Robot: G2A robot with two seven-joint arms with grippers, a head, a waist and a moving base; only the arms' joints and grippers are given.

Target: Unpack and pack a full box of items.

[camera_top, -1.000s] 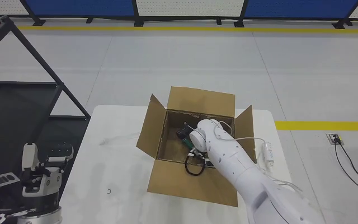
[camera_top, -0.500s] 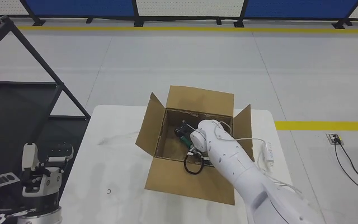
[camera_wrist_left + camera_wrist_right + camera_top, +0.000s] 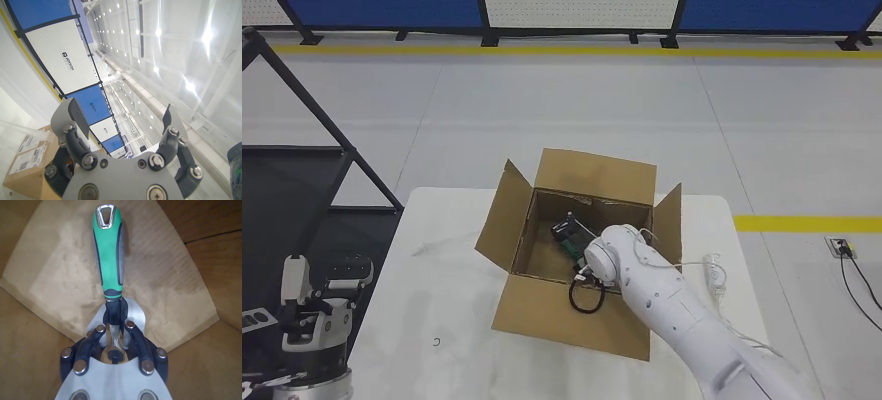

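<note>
The cardboard box point(image 3: 564, 318) has slid and turned slightly toward the table's point(image 3: 452, 290) left edge; the right arm point(image 3: 642, 290) inside it has drawn back toward the near edge.

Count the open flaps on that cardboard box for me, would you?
4, all on the box: back flap farthest from the robot, left flap, right flap, and front flap nearest the robot. None looks hidden.

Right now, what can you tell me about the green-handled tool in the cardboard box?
It is a ratchet wrench: green rubbery handle with grey and black side strips, a shiny metal end cap with a hanging hole, a black collar, then a chrome shank to a round head. The right gripper is shut on the shank by the collar, holding it inside the cardboard box. Whether it touches the cardboard I cannot tell.
</note>
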